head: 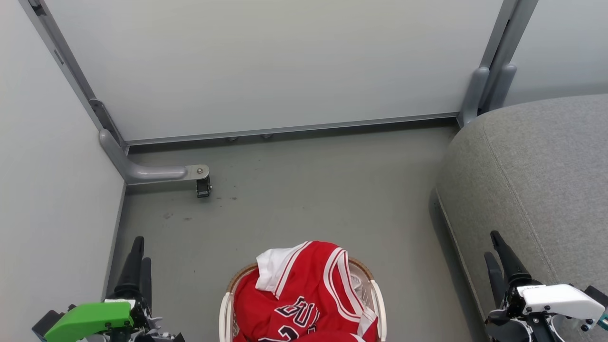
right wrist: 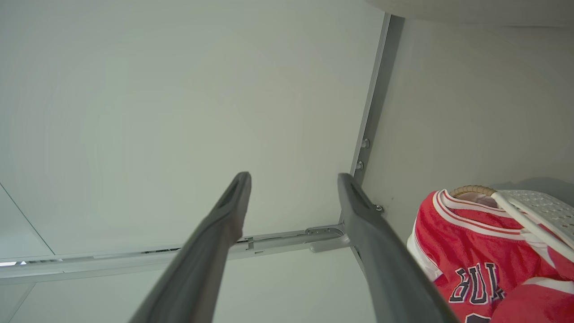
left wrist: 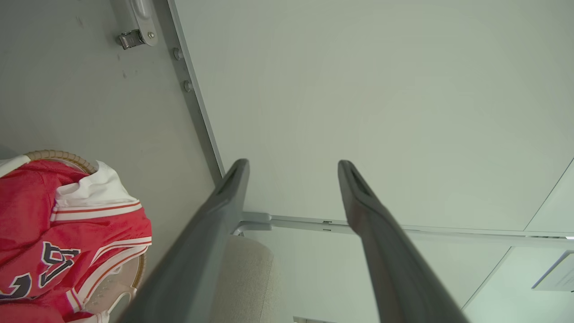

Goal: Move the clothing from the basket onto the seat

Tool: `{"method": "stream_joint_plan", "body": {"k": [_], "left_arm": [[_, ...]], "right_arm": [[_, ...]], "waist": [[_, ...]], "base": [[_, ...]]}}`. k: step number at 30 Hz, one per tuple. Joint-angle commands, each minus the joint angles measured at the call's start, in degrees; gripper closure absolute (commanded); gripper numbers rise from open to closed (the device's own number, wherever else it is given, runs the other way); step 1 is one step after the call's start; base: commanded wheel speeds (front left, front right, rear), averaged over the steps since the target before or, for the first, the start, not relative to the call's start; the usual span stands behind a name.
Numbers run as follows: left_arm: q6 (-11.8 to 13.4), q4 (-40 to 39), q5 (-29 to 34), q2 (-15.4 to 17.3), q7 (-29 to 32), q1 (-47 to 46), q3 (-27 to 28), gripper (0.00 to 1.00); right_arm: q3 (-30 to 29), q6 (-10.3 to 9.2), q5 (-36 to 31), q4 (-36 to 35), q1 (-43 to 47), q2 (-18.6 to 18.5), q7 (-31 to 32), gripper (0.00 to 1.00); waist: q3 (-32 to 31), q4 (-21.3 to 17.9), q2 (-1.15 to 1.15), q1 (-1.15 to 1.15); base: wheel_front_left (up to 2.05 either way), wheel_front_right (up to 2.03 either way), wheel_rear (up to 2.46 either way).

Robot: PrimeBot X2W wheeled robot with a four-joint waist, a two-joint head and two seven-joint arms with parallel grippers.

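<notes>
Resting low in the head view, the left gripper (head: 141, 251), green-cased, sits at 7 o'clock and the right gripper (head: 490, 244), white-cased, at 5 o'clock. Each points its long dark fingers toward 12. The wrist views show both pairs spread apart, gripping nothing. Between them, at 6 o'clock, the red clothing (head: 304, 294) is heaped in the basket (head: 381, 308), draped over its far woven rim. The grey seat (head: 536, 180) fills 3 to 4 o'clock, behind the right gripper. The bottom edge cuts off the basket's near half and part of the black-and-white lettering, and both arms are cropped behind the wrists.
</notes>
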Motion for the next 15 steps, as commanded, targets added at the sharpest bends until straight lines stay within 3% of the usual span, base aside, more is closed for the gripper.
{"method": "stream_joint_plan", "body": {"k": [1,15], "left_arm": [[0.00,-1.43,1.14,0.20,-0.67,-0.14,-0.42,0.00],[1.45,-4.20,10.91,0.28,-4.18,1.00,-2.86,0.00]], "right_arm": [[0.08,0.01,-1.40,-0.69,-0.21,-0.46,-0.77,0.00],[-1.17,0.02,-14.58,-2.83,0.74,-0.63,-4.29,0.00]], "waist": [[-0.08,-0.01,0.00,0.00],[-0.55,0.05,0.00,0.00]], "base": [[0.00,0.00,0.00],[0.00,0.00,0.00]]}}
